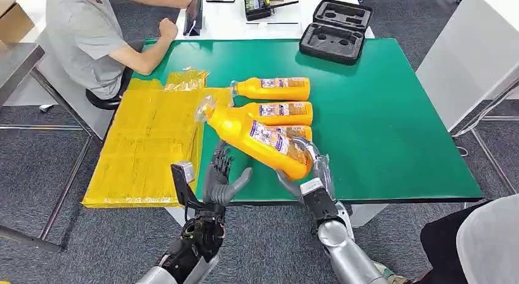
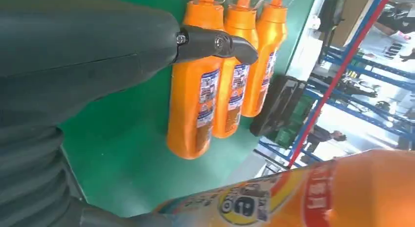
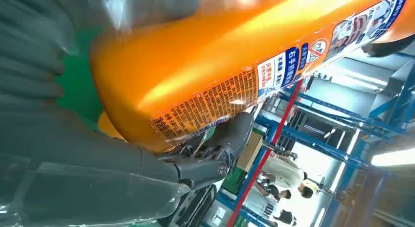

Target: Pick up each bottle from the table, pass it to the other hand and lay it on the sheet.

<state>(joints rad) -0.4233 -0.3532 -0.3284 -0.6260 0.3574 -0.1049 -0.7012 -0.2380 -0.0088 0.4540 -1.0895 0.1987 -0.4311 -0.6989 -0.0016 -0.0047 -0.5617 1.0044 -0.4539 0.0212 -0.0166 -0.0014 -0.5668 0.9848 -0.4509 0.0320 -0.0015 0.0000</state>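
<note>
My right hand grips an orange bottle by its base and holds it tilted above the green table, cap towards the yellow sheet. In the right wrist view the bottle lies across the hand. My left hand is open, fingers spread, just below and left of the held bottle; I cannot tell whether it touches it. Three more orange bottles lie side by side on the table: the far one, the middle one and a near one partly hidden. In the left wrist view the three bottles lie beyond the thumb.
A seated person rests an arm on the table's far left corner. An open black case lies at the far edge. Another person's leg and sleeve are at the near right. The sheet overhangs the table's left side.
</note>
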